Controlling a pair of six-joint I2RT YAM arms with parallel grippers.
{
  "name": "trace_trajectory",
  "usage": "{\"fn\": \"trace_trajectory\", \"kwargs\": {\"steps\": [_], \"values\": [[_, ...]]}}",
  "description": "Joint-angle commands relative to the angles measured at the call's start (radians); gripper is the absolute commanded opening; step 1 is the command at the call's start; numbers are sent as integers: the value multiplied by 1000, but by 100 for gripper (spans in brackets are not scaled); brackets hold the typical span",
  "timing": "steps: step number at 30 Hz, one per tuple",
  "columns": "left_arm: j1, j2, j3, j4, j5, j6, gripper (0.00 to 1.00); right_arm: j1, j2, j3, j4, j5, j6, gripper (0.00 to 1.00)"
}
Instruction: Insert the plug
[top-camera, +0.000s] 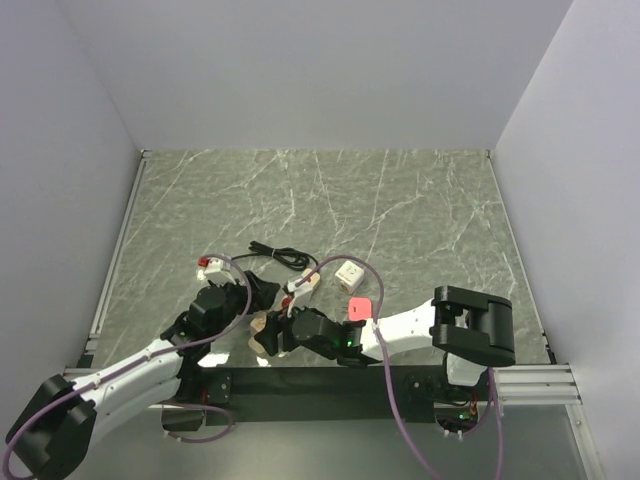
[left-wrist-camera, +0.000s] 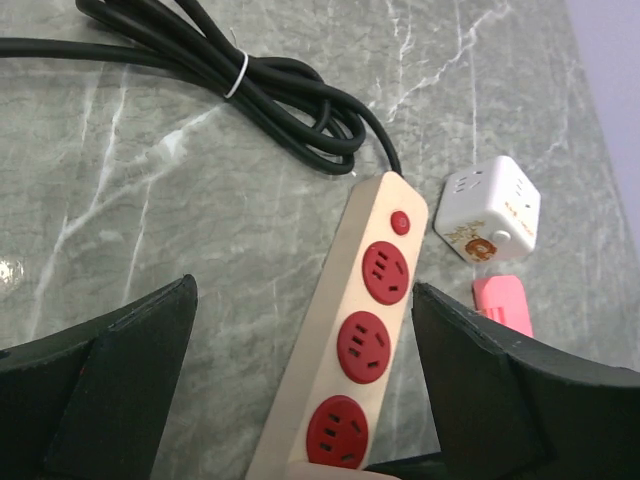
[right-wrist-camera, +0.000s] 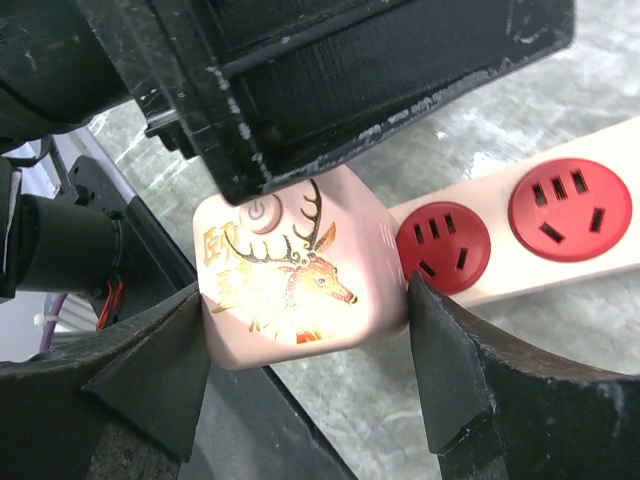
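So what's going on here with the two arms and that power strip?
Two robot arms are plugging a pink cube adapter into a cream power strip. The right tool grips the adapter by both sides at the strip's end away from its black cable; whether it is fully seated is unclear. The left tool hangs open over the strip, touching nothing. A white cube lies beside the strip.

A white cube adapter (top-camera: 349, 274) with a brown print on one face sits on the green marble tabletop (top-camera: 420, 200). A small pink block (top-camera: 359, 309) lies just beside it.
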Motion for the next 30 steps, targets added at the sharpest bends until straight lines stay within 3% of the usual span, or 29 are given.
{"fn": "trace_trajectory", "kwargs": {"steps": [1, 18, 30], "values": [[-3, 55, 65, 111, -9, 51, 95, -51, 51, -134, -578, 225, 155, 0], [64, 15, 55, 103, 22, 68, 98, -241, 60, -96, -474, 328, 31, 0], [80, 141, 36, 216, 80, 53, 98, -266, 72, -89, -411, 334, -46, 0]]}}
